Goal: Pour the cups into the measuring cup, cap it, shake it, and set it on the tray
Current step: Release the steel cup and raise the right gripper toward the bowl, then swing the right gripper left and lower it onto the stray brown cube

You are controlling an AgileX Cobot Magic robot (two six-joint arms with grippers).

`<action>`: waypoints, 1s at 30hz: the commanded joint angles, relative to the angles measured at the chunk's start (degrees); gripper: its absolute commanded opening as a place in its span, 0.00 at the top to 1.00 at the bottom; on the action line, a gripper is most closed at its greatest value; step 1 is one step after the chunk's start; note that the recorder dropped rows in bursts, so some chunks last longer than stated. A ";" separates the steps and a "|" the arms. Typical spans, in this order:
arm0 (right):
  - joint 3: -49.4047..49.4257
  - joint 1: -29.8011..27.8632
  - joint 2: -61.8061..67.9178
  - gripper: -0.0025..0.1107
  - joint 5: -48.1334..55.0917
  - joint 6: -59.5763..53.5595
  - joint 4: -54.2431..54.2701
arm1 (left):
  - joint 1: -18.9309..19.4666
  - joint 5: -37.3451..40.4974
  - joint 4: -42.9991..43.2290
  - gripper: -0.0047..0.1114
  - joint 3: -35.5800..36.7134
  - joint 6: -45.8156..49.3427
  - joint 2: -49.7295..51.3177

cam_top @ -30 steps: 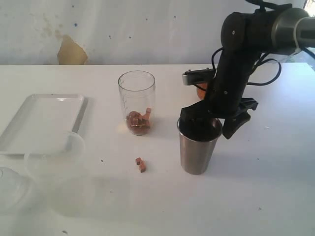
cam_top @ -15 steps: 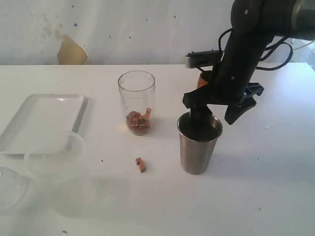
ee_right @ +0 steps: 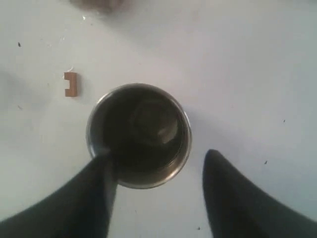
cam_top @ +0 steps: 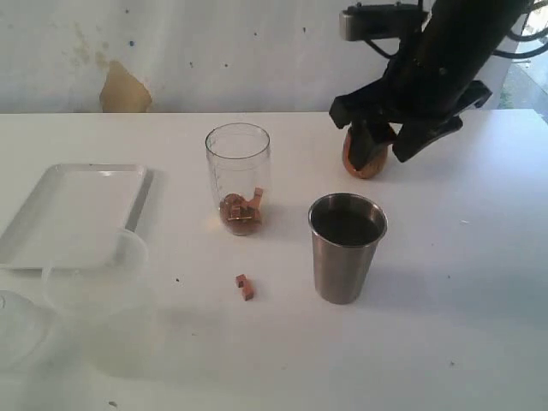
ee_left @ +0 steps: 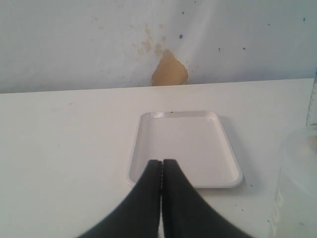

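The clear measuring cup (cam_top: 238,175) stands mid-table with brown pieces in its bottom. The steel tumbler (cam_top: 347,248) stands upright to its right, seen from above in the right wrist view as a dark-mouthed tumbler (ee_right: 138,135). My right gripper (cam_top: 391,144) hangs open well above it, holding nothing; in the wrist view the gripper (ee_right: 157,156) has its fingers either side of the tumbler's near rim. The brown wooden cup (cam_top: 366,169) sits behind, partly hidden by that gripper. The white tray (cam_top: 73,210) lies at the left. My left gripper (ee_left: 162,162) is shut and empty before the tray (ee_left: 183,144).
One loose brown piece (cam_top: 245,287) lies on the table in front of the measuring cup, also visible as a small piece (ee_right: 71,84). A frosted translucent container (cam_top: 94,282) stands at the front left, near the tray's corner. A wall runs behind the table.
My right gripper has lifted off the steel tumbler's rim and moved up, uncovering the wooden cup. Its jaws have narrowed somewhat. The tumbler stays upright in place.
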 commanded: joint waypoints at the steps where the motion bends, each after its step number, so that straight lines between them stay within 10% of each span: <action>1: -0.40 -0.21 -2.05 0.80 0.15 -0.36 -0.03 | -0.13 0.11 0.13 0.95 0.29 -0.12 -0.14; 7: 2.50 -0.05 -2.27 0.74 0.15 7.44 -2.71 | -0.13 0.11 0.13 0.95 0.29 -0.12 -0.14; 9: 2.94 0.49 -3.07 0.66 0.15 -6.67 1.76 | -0.13 0.11 0.13 0.95 0.29 -0.12 -0.14; 11: 3.10 0.49 -3.18 0.64 0.15 12.84 -1.74 | -0.13 0.11 0.13 0.95 0.29 -0.12 -0.14; 13: 3.55 1.05 -3.36 0.64 0.15 -2.65 -1.13 | -0.13 0.11 0.13 0.95 0.29 -0.12 -0.14; 14: 3.41 1.05 -3.23 0.64 0.15 13.74 -3.94 | -0.13 0.11 0.13 0.95 0.29 -0.12 -0.14; 23: 4.12 1.49 -2.44 0.66 0.15 0.05 -1.09 | -0.13 0.11 0.13 0.95 0.29 -0.12 -0.14; 26: 3.94 1.73 -1.37 0.66 0.15 14.02 -2.85 | -0.13 0.11 0.13 0.95 0.29 -0.12 -0.14; 28: 4.10 2.41 -1.21 0.66 0.15 -1.68 -0.77 | -0.13 0.11 0.13 0.95 0.29 -0.12 -0.14; 30: 3.76 2.29 -0.65 0.66 0.15 14.72 -3.13 | -0.13 0.11 0.13 0.95 0.29 -0.12 -0.14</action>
